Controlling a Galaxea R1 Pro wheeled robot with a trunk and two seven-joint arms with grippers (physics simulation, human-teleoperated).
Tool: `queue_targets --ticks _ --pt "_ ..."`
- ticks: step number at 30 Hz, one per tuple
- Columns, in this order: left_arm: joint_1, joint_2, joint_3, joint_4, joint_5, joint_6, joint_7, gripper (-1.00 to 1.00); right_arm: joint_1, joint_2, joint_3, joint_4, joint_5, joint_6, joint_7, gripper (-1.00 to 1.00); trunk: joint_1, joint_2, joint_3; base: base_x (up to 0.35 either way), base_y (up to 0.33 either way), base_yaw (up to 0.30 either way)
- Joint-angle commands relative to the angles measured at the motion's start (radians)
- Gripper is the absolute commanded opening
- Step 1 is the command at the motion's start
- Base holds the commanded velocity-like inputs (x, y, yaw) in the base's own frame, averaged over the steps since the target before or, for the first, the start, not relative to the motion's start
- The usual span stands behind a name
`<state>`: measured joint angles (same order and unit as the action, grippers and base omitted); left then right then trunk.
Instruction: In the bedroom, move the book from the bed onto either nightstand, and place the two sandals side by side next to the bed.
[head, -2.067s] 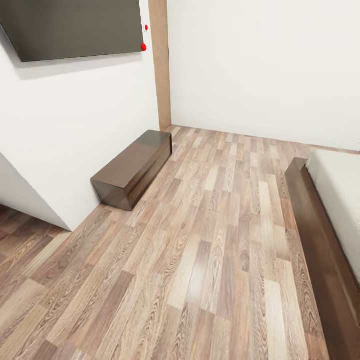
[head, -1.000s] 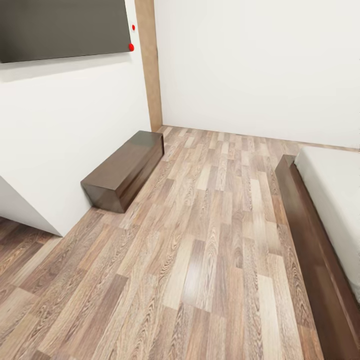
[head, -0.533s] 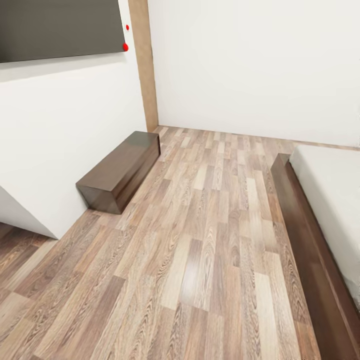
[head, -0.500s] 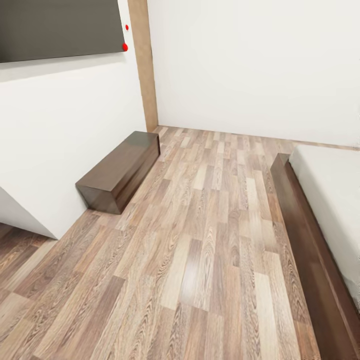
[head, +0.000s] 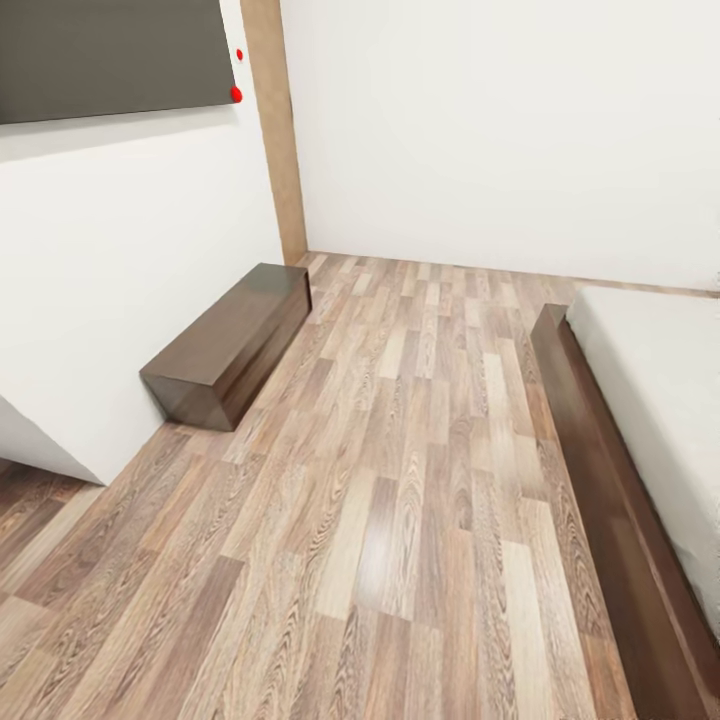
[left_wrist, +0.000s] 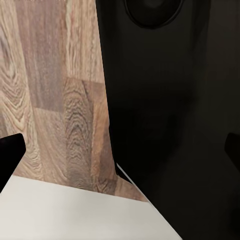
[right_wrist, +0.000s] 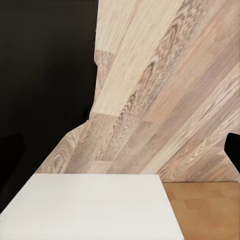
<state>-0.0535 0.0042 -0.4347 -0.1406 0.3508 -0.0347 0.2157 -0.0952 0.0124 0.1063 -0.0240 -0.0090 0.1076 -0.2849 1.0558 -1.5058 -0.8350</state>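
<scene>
Currently robot is in transit; bed (head: 600, 470) lies along the head view's right edge, its long frame running away from the camera, so right arm is probably nearer. Long low cabinet (head: 228, 342) sits against left wall. Book, sandals, nightstand aren't in sight; mattress is cut off. Both grippers' fingertips sit wide apart, holding nothing.
</scene>
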Motion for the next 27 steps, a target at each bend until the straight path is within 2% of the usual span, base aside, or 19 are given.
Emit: queue_targets --ticks 1,27 --pt "0.0 0.0 -0.009 -0.001 0.01 -0.003 0.004 1.0 0.0 0.0 0.008 -0.002 -0.001 0.009 -0.004 1.0 0.0 0.0 -0.001 0.0 0.0 -0.081" --pt "0.0 0.0 -0.009 -0.001 0.01 -0.002 0.004 1.0 0.0 0.0 0.009 -0.002 0.0 0.009 -0.004 1.0 0.0 0.0 -0.001 0.0 0.0 -0.081"
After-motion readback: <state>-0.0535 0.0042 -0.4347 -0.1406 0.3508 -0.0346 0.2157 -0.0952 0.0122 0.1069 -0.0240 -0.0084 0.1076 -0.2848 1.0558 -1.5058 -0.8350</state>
